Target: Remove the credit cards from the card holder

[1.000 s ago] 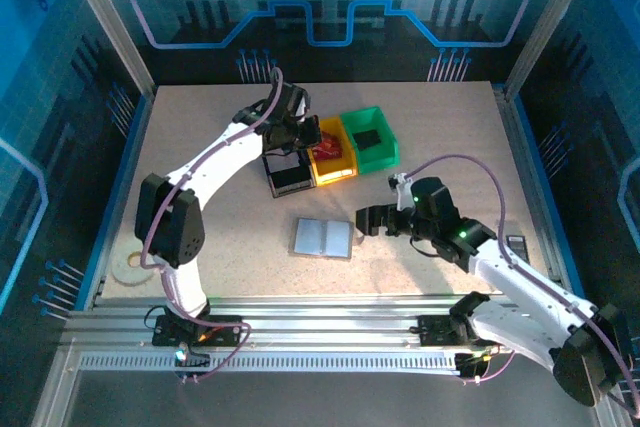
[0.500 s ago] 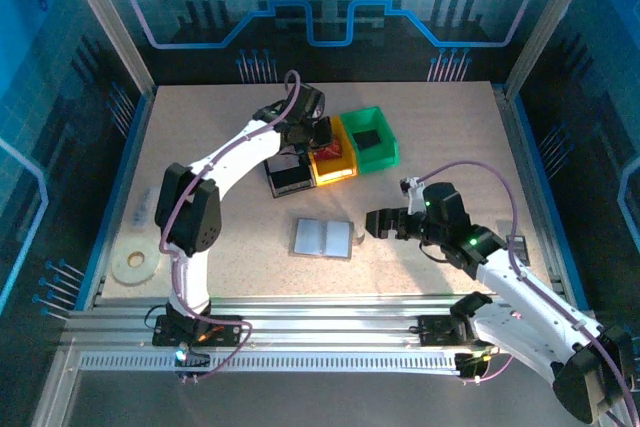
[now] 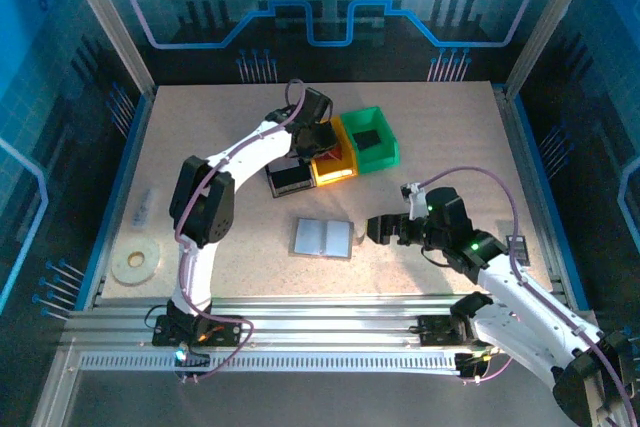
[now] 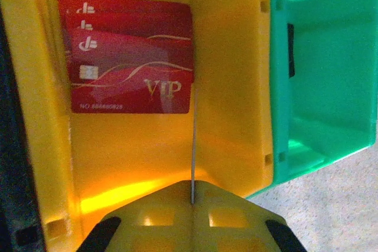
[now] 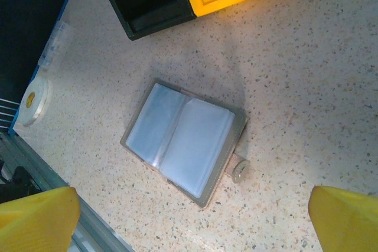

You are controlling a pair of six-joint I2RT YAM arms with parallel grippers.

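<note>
The card holder (image 3: 322, 237) lies open and flat on the table, a grey wallet with pale see-through sleeves (image 5: 183, 137) facing up. Several red credit cards (image 4: 131, 57) lie stacked in the far left corner of the yellow bin (image 4: 230, 87). My left gripper (image 4: 192, 196) hangs over that bin (image 3: 335, 169), shut on one more card (image 4: 192, 146), seen edge-on as a thin upright line. My right gripper (image 3: 376, 230) stands open just right of the holder, its yellow fingertips (image 5: 41, 213) wide apart and holding nothing.
A black bin (image 3: 290, 179) and a green bin (image 3: 370, 139) with a small black block inside flank the yellow one. A tape roll (image 3: 132, 263) lies near the left front edge. A small dark item (image 3: 517, 245) sits by the right edge.
My left arm swung right and carried its gripper over the yellow bin. My right gripper drew back a little to the right of the holder.
</note>
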